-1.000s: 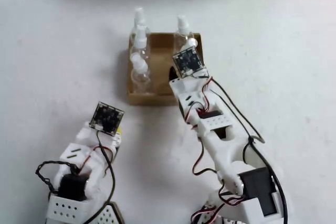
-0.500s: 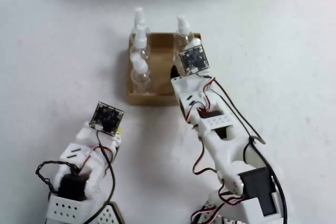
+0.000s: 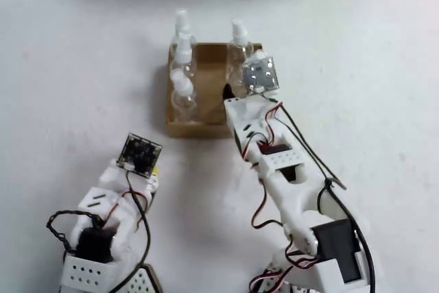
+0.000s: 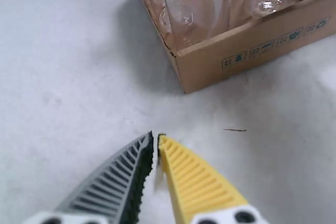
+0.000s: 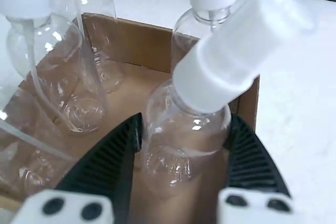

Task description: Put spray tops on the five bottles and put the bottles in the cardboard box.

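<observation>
While the right arm [image 3: 288, 183] is stretching up the middle of the high view to the brown cardboard box [image 3: 199, 128], its black-fingered right tool [image 5: 185, 129] is gripping a clear plastic bottle with a white spray top [image 5: 194, 114] by the body, one finger pressing on each side. That bottle is leaning, its top tipping toward the upper right of the right wrist frame, and its lower part is sitting within the box walls, in the right half of the box in the high view. A row of three capped bottles [image 3: 184, 49] is standing along the box's left side, and a fourth capped bottle [image 3: 239, 36] is standing at its upper right corner, just behind the gripped one. The left tool [image 4: 156, 139], with one grey and one yellow ribbed finger, is hovering over the white bench [image 3: 68, 66] at the lower left of the high view, apart from the box. Its tips are drawn almost together, and it is holding nothing.
</observation>
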### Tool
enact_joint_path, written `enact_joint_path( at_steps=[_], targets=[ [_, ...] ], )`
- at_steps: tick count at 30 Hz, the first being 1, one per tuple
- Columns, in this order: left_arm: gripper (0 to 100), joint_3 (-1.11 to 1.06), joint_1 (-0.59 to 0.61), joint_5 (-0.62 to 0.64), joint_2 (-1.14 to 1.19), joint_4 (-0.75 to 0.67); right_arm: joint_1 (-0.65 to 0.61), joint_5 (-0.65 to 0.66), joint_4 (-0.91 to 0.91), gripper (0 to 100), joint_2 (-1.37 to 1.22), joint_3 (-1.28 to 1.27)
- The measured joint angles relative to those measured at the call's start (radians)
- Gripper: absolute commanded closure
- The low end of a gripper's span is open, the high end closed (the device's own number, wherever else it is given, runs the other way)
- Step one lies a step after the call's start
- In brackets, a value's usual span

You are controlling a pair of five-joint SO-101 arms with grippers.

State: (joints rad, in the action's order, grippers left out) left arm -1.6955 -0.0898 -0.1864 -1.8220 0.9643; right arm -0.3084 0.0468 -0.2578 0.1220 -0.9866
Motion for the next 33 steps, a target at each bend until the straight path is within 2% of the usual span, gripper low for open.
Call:
enact_joint_path(
  at_steps=[7,17,33],
  targets=[
    [98,0.0,0.0,0.0,0.0,0.0,-0.003,-0.005,0.005,74.0,0.0,0.0],
    [98,0.0,0.0,0.0,0.0,-0.011,-0.011,-0.005,0.008,77.1,-0.014,-0.003],
    [98,0.0,0.0,0.0,0.0,-0.011,-0.009,-0.005,0.008,63.9,-0.014,-0.003]
  ],
)
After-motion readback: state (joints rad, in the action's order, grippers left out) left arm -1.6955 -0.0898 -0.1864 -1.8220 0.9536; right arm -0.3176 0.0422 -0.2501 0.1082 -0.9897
